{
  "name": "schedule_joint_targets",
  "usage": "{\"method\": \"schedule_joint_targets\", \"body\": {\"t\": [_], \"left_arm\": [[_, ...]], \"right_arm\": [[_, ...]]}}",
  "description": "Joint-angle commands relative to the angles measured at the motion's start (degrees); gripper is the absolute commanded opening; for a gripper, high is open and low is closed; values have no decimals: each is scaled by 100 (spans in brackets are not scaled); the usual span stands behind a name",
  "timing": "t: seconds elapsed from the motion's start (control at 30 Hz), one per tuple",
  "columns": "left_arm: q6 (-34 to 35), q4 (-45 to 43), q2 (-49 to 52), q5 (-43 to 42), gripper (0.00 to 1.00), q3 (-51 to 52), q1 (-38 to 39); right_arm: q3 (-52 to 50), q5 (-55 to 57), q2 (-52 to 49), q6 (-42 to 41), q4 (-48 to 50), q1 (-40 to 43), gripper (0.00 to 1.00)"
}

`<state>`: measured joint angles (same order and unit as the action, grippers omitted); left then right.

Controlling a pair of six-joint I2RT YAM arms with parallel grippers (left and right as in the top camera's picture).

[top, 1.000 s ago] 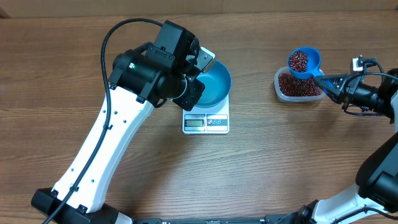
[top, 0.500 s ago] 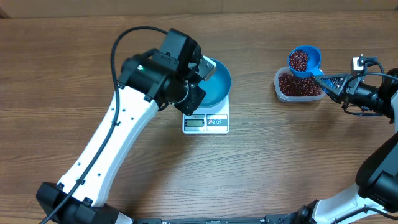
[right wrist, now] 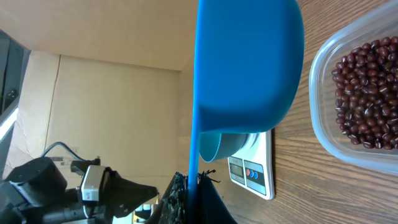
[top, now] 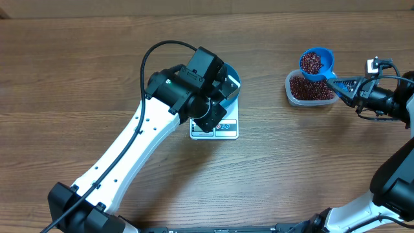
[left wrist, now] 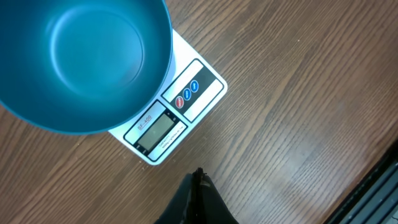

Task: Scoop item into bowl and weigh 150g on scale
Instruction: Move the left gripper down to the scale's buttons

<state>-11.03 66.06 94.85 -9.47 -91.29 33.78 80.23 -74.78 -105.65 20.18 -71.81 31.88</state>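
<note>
Beans (top: 309, 88) fill the tub (top: 288, 84) and part of the scoop (top: 326, 65), which my right gripper (top: 343, 85) clamps by the handle above the tub. Pinched together on nothing, my left gripper (left wrist: 198, 180) hovers by the scale (left wrist: 186, 106), which carries the bowl (left wrist: 81, 62). I see a wood-grain table (top: 291, 168) and tan board walls (right wrist: 112, 112).

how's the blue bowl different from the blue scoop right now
The bowl is empty; the scoop is partly full of beans. The bowl sits on the scale; the scoop is held by its handle in the right gripper. The bowl is wider and has no handle. Both are bright blue and round.
</note>
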Motion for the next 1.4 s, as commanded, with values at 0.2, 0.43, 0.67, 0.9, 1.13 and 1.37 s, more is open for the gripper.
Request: {"method": "schedule_joint_targets", "body": {"t": [0.2, 0.43, 0.67, 0.9, 1.13, 1.37], "left_arm": [[-127, -678, 42, -44, 4, 798, 129], [-466, -1421, 42, 57, 4, 1294, 317], [-466, -2173, 42, 245, 4, 1884, 343], [-468, -2730, 42, 243, 4, 2286, 343], [-468, -3034, 42, 243, 4, 2295, 343], [-577, -3152, 42, 245, 4, 2402, 343]], "right_arm": [[-39, -249, -26, 111, 13, 20, 4], [-39, -247, -26, 111, 9, 20, 4], [-39, -247, -24, 109, 11, 20, 4], [-39, -245, -26, 111, 9, 20, 4], [-39, -245, -26, 111, 9, 20, 4], [-39, -243, -26, 111, 11, 20, 4]]}}
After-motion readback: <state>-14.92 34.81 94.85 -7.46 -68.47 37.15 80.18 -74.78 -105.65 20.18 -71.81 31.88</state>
